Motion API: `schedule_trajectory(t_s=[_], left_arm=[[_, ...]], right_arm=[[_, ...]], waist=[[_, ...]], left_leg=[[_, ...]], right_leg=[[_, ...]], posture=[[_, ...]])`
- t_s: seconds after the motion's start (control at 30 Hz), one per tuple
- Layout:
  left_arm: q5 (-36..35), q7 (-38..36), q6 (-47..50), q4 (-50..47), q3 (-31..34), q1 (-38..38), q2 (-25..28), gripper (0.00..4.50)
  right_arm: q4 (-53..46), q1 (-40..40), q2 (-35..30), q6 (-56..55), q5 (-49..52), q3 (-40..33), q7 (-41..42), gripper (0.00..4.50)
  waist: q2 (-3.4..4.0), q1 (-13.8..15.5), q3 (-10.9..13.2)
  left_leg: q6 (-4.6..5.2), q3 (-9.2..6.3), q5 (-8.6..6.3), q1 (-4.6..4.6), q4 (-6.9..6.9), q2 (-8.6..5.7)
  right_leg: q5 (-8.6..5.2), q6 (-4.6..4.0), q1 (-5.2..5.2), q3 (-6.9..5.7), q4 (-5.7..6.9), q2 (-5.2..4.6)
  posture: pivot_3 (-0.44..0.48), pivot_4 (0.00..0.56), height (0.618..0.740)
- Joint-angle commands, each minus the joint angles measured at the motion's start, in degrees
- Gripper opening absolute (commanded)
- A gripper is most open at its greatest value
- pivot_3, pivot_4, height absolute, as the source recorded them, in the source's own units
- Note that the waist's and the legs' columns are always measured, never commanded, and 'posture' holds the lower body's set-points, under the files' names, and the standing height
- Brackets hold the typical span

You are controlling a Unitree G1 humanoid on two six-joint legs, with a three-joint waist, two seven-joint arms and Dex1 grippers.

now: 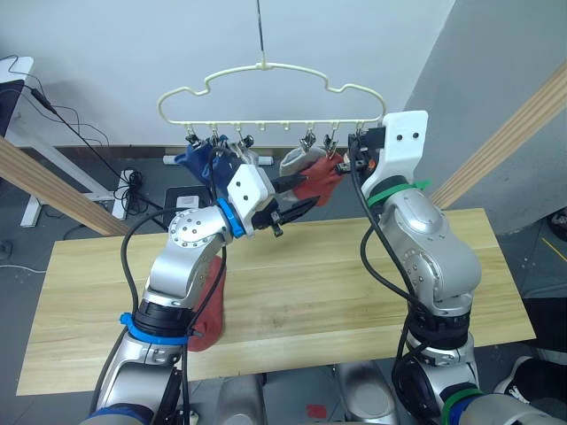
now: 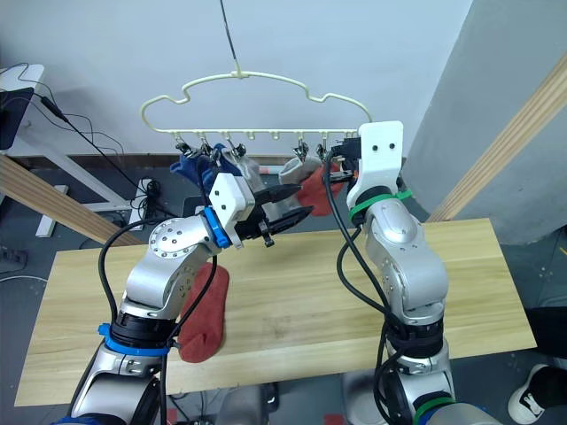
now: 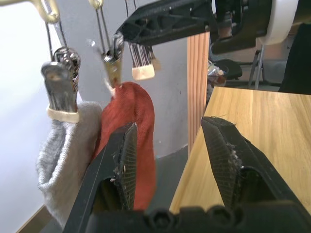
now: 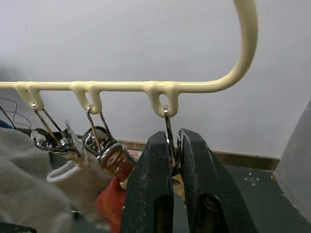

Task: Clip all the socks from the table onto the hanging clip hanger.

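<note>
The pale-yellow clip hanger (image 1: 266, 88) hangs over the far edge of the table (image 1: 354, 283). Clipped to it, from the left, are two blue socks (image 1: 191, 161), grey socks (image 1: 241, 159) and a rust-red sock (image 1: 321, 181). Another rust-red sock (image 1: 209, 310) lies on the table under my left arm. My left gripper (image 1: 297, 208) is open and empty, just in front of the hanging red sock (image 3: 138, 126) and a grey sock (image 3: 63, 155). My right gripper (image 4: 170, 141) is raised to the hanger's right end, shut on the last metal clip (image 4: 167, 121).
Slanted wooden rails stand at the left (image 1: 53, 195) and the right (image 1: 505, 146) behind the table. A white desk (image 1: 18, 88) with cables and a power strip (image 1: 133, 177) sit on the floor at the far left.
</note>
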Motion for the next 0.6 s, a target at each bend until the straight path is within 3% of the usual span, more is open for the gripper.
schedule_trajectory(t_s=[0.03, 0.2, 0.43, 0.6], left_arm=[[-0.4, 0.0, -0.5, -2.6, 0.5, 1.6, 0.6, 2.31], [2.4, 6.5, -0.7, -4.1, 3.7, 9.1, 1.1, 2.31], [4.7, 18.8, 0.3, -6.7, 10.6, 24.6, -1.3, 4.42], [2.4, 29.3, 3.8, -7.8, 18.7, 33.7, -7.2, 4.46]], right_arm=[[-2.4, 0.1, -0.4, -1.4, 0.4, -0.4, 0.5, 0.01], [-1.9, 0.0, -1.6, -2.2, 0.2, -0.1, 1.4, 0.01], [-1.5, 0.1, -2.4, -2.8, 0.5, -0.2, 2.3, 0.0], [-1.0, 0.0, -2.8, -2.8, 0.7, -0.2, 3.0, 0.0]], waist=[[0.0, 0.0, 0.0], [0.0, -0.2, 0.0], [0.0, 0.0, 0.0], [0.0, 0.2, 0.0]], left_leg=[[0.0, 0.0, 0.0, 0.0, 0.0, 0.0], [0.0, 0.01, 0.0, 0.01, -0.02, 0.01], [0.01, 0.03, 0.0, 0.01, -0.03, 0.03], [0.01, 0.01, -0.01, 0.0, -0.03, 0.02]], right_leg=[[0.0, 0.0, 0.0, 0.0, 0.0, 0.0], [0.0, 0.0, -0.01, 0.04, -0.01, 0.0], [0.0, 0.0, -0.04, 0.07, -0.01, -0.02], [0.0, 0.0, -0.04, 0.04, 0.0, -0.04]], posture=[[-0.251, 0.321, 0.733], [-0.246, 0.326, 0.733], [-0.235, 0.331, 0.733], [-0.227, 0.332, 0.733]])
